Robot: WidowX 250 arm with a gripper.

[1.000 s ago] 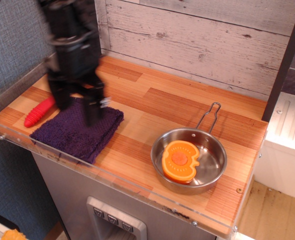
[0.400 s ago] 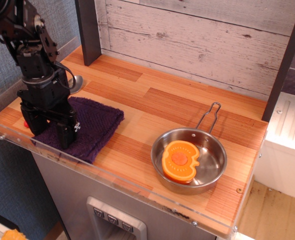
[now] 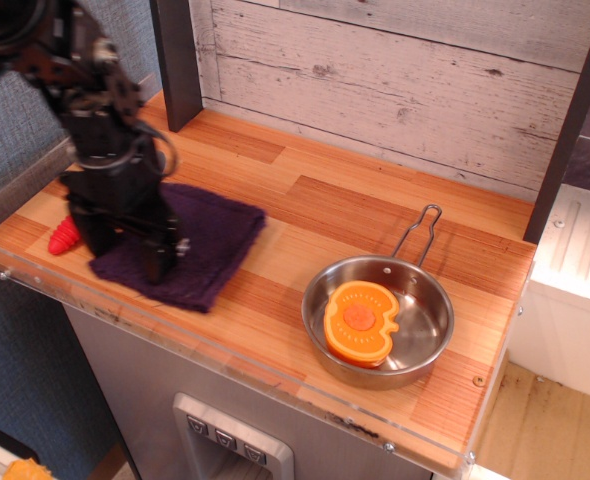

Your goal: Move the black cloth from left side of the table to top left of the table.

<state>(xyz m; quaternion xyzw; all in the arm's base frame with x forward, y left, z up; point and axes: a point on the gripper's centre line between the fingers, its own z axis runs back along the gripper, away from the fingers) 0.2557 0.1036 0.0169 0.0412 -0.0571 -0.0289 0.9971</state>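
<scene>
Gripper down on the black cloth, fingers spread apart.
Cloth lies under it at the table's left front; far right, a steel pan holds an orange piece.

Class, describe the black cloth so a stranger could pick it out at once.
On the wooden table, look to the left end, under the robot's hand. The black cloth lies flat there, dark purple-black and nubby, unlike the small red object beside it.
</scene>
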